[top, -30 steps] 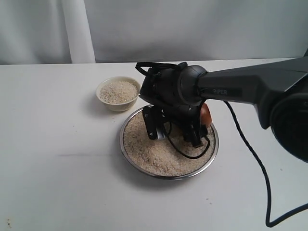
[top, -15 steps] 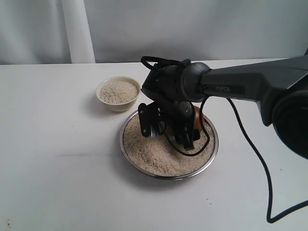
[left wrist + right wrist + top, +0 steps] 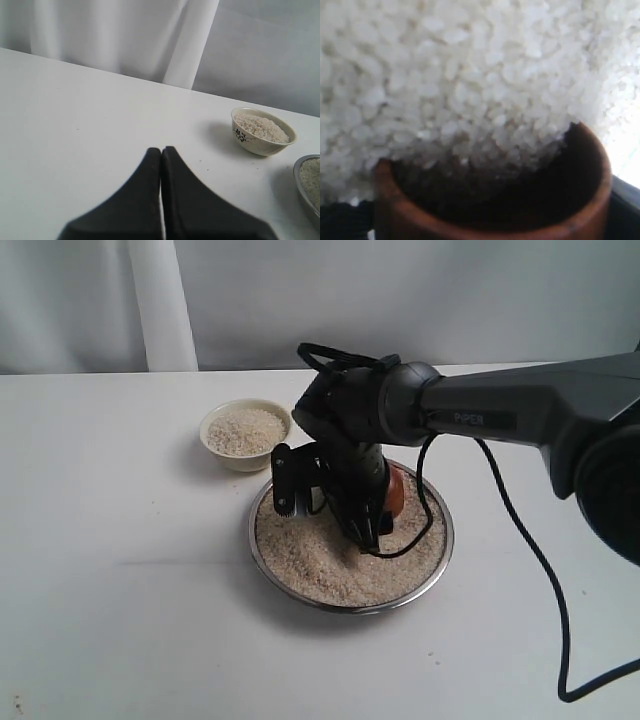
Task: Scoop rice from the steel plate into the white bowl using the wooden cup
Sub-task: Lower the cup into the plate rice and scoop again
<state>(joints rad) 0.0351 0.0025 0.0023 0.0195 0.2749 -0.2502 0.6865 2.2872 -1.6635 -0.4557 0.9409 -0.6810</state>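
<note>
The wooden cup (image 3: 590, 200) is clasped in the right hand (image 3: 378, 512), tipped over, its long axis slanted and its mouth pressed into the rice (image 3: 470, 75) ahead of the hand, inside the steel plate (image 3: 349, 606).

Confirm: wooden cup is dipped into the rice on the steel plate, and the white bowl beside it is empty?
Not empty: the exterior view shows the white bowl holding rice. The wooden cup is dipped into the steel plate's rice, as you said.
</note>
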